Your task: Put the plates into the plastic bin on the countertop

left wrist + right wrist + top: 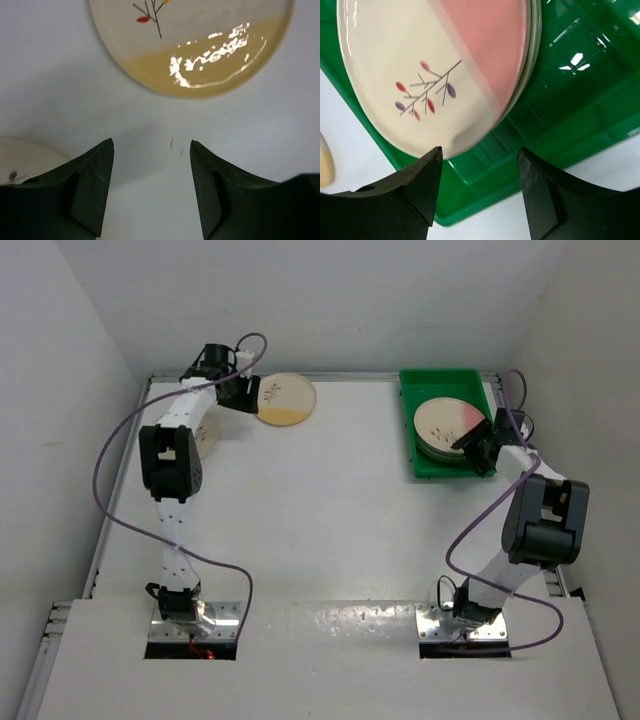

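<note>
A cream plate with a yellow section point(287, 400) point(200, 45) lies flat on the white countertop point(330, 500) at the back left. My left gripper point(248, 395) point(151, 145) hovers just short of its near rim, open, with only bare surface between the fingers. The green plastic bin point(425, 465) point(560, 100) at the back right holds a stack of plates; the top one point(448, 425) point(420, 65) has a pink section and a leaf sprig. My right gripper point(468, 443) point(480, 155) stands open over the bin's near rim, just clear of that plate's edge.
Part of another cream plate point(22, 160) shows at the lower left of the left wrist view, beside the left arm. White walls close in the back and both sides. The bin sits against the back right corner.
</note>
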